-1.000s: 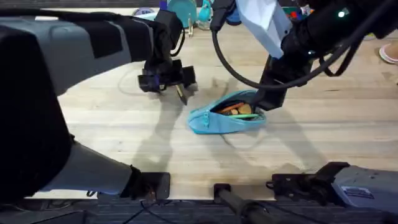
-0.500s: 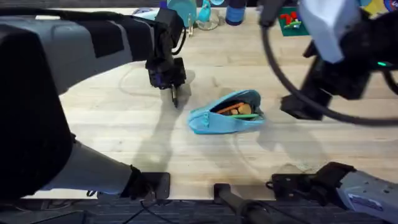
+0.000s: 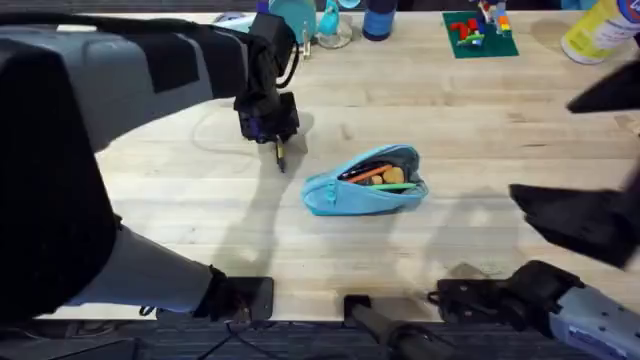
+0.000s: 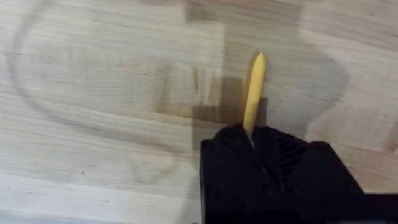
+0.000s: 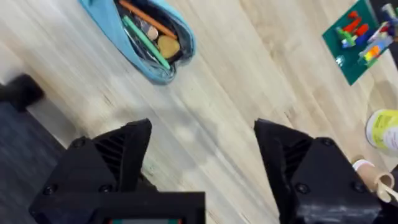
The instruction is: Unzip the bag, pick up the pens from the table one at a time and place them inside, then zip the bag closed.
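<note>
Left claw (image 3: 279, 152) clenched on yellow pen (image 4: 253, 93), still down at the wood surface (image 3: 470, 120) left of the bag. Blue bag (image 3: 365, 182) lies unzipped mid-surface, a green pen (image 5: 144, 41) inside. Right claw (image 5: 202, 155) released, fingers wide apart.

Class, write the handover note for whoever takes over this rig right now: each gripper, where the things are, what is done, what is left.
Left gripper: shut on the yellow pen, still down at the table top, beside the bag.
Right gripper: open, holding nothing, off to the bag's right.
Bag: lying on the table, unzipped and gaping, with a green pen and other items already inside.
Done: bag unzipped, green pen in, yellow pen gripped.
Left: carry the yellow pen over to the bag, drop it in, zip the bag closed.
</note>
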Controlling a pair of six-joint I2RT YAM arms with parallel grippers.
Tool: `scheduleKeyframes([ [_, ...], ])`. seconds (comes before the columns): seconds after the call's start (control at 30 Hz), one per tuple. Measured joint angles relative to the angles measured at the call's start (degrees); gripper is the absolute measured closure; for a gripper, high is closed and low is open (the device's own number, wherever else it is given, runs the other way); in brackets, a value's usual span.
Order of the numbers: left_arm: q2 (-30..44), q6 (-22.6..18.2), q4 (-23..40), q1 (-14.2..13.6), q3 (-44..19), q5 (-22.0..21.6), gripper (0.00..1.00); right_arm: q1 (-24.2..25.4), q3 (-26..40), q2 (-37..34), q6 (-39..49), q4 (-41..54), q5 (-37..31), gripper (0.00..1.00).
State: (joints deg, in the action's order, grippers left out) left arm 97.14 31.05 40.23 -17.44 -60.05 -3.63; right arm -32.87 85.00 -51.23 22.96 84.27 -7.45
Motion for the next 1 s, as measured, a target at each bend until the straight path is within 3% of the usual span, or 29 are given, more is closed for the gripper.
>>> scheduleKeyframes([
  [0.13,0.05,-2.41,-1.38,0.23,0.00,2.12,0.960,-0.01,0.05,5.01,-1.42,0.16,0.44,0.003],
  [0.4,0.46,-14.29,-2.52,0.18,-0.86,10.12,0.959,-0.01,0.27,7.24,-2.20,0.22,0.89,0.004],
  [0.57,-0.12,-20.02,-1.44,0.05,-5.30,13.95,0.959,-0.01,0.27,7.24,-2.19,0.22,0.92,0.004],
  [0.8,-8.61,-28.68,-1.46,-0.38,-10.59,19.59,0.959,-0.01,0.27,7.24,-2.21,0.17,1.04,0.004],
  [1.0,-16.28,-36.05,-1.95,-2.59,-11.91,30.96,0.959,-0.01,0.27,7.24,-2.21,-1.43,1.04,0.005],
])
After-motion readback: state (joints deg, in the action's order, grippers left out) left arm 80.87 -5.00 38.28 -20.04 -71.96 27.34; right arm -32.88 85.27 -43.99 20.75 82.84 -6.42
